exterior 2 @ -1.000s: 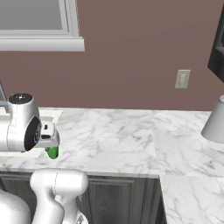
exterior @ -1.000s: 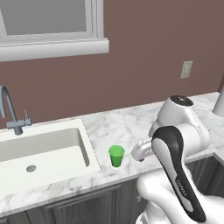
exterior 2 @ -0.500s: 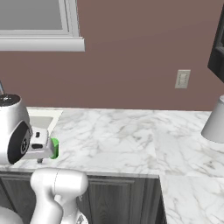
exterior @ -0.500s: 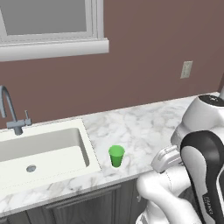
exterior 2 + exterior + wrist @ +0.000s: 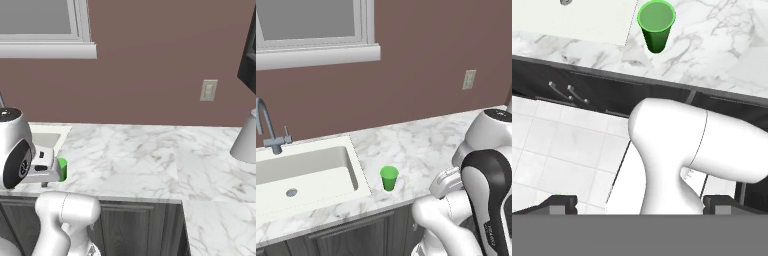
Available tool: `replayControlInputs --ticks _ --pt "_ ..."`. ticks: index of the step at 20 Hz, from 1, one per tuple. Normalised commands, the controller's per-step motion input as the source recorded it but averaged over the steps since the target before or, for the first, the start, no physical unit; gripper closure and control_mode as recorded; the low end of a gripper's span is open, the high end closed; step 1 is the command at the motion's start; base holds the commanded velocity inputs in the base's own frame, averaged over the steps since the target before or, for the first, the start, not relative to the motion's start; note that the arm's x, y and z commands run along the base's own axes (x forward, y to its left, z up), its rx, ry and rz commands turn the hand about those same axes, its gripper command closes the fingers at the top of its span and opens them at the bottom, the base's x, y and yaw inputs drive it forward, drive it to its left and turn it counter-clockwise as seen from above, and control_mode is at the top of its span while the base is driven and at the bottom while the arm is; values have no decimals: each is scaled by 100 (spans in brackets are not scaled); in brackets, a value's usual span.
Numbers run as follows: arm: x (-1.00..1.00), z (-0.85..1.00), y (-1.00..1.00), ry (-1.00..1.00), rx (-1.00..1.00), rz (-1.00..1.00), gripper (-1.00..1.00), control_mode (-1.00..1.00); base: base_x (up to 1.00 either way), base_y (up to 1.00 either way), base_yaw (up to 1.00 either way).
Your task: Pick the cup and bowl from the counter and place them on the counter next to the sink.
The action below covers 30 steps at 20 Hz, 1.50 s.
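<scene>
In the left base view we saw the small bright green tapered cup (image 5: 389, 178) standing upright at centre frame on the white grey-veined marble counter (image 5: 426, 142), just right of the white recessed sink (image 5: 303, 172) with its curved grey faucet (image 5: 267, 124) at the left edge.

In the right base view, only a sliver of the cup (image 5: 62, 169) showed at lower left behind the arm; a white outlet (image 5: 208, 90) sat on the brown wall.

In the hand view, the gripper (image 5: 639, 204) had its two dark fingertips (image 5: 561, 203) spread fully apart at the bottom corners, holding and touching nothing; the cup (image 5: 656, 25) stood at the top, beside the sink corner (image 5: 587, 17), above dark cabinet fronts (image 5: 602, 90).
</scene>
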Motion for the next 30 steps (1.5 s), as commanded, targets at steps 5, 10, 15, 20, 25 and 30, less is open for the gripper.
replayControlInputs --ticks 5,10,15,20,25,30 --pt "0 0 0 0 0 0 -100 100 0 0 0" --pt "0 0 0 0 0 0 -100 100 -56 0 -4" --pt "0 0 0 0 0 0 -100 100 -100 0 -15" --pt "0 0 0 0 0 0 -100 100 -80 0 -20" --pt "0 0 0 0 0 0 -100 100 -76 0 -33" --pt "0 0 0 0 0 0 -100 100 -66 0 -36"
